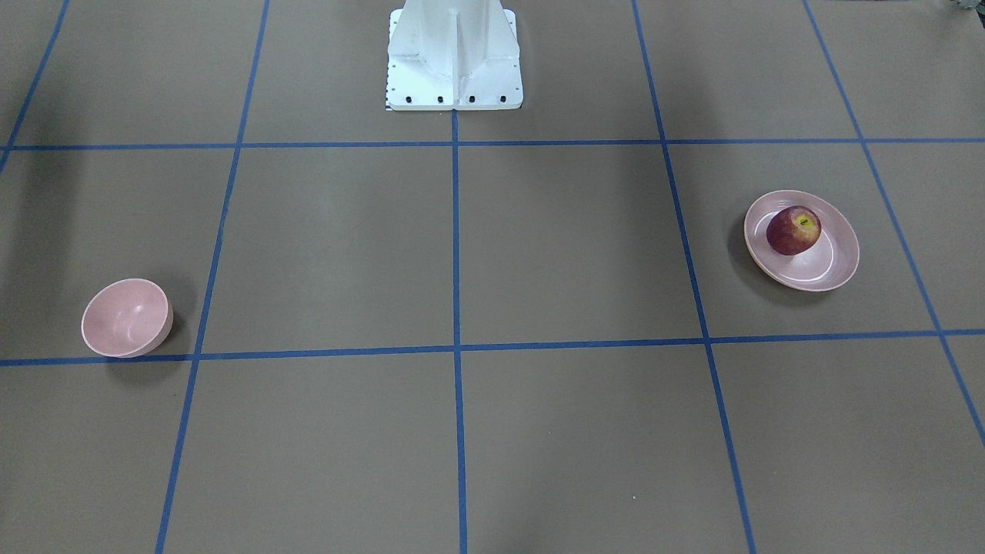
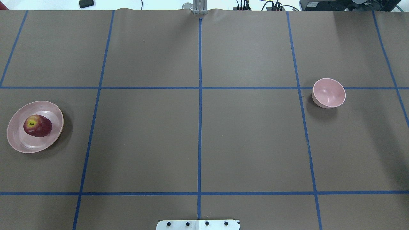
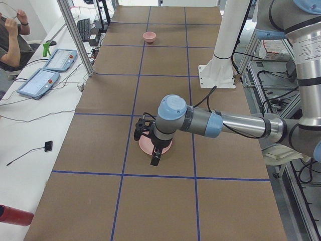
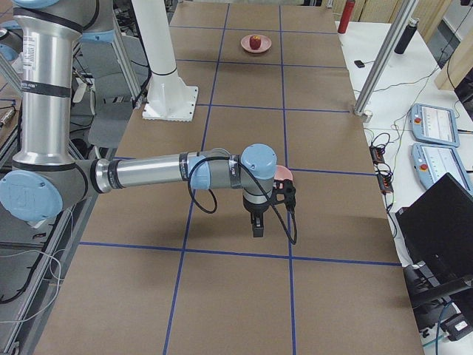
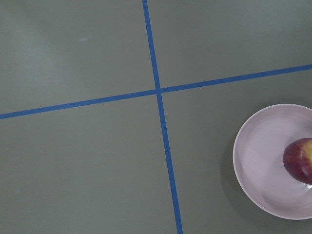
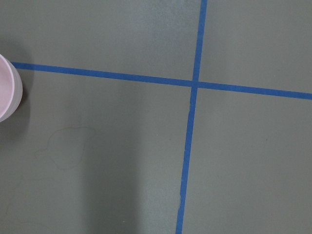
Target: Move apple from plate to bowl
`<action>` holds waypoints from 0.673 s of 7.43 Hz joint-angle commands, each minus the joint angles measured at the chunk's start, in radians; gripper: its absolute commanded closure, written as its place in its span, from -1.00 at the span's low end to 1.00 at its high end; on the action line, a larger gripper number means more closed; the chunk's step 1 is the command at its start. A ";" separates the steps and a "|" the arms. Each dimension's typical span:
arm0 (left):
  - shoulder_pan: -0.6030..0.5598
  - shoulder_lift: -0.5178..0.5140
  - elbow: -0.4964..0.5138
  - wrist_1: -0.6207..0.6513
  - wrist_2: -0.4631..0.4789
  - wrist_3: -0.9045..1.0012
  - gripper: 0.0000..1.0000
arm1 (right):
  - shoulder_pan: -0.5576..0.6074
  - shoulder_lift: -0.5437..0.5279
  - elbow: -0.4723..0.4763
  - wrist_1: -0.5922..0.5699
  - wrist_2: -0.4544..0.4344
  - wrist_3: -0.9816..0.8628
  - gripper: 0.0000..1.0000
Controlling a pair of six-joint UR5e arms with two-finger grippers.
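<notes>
The dark-red apple (image 2: 37,125) lies on the pale-pink plate (image 2: 19,140) at the table's left side; both also show in the front view, apple (image 1: 793,230) on plate (image 1: 835,269). The left wrist view shows the apple (image 5: 300,160) on the plate (image 5: 261,156) at its right edge. The small pink bowl (image 2: 329,92) stands empty at the right, and in the front view (image 1: 125,317). My left gripper (image 3: 156,159) hangs above the table beside the plate (image 3: 145,146). My right gripper (image 4: 256,225) hangs beside the bowl (image 4: 285,174). I cannot tell whether either is open or shut.
The brown table (image 2: 198,134) carries a grid of blue tape lines. The robot's white base (image 1: 454,58) stands at mid-table on the robot's edge. Operator pendants (image 3: 50,70) and a person sit beyond the far edge.
</notes>
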 commanded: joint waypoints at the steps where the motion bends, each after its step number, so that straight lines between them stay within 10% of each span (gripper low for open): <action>1: 0.002 0.000 0.000 0.006 -0.002 -0.001 -0.96 | -0.002 0.000 0.001 0.000 0.008 0.000 -1.00; 5: 0.002 0.000 0.003 -0.002 -0.002 0.001 -0.96 | -0.009 0.005 0.006 0.002 0.008 -0.001 -1.00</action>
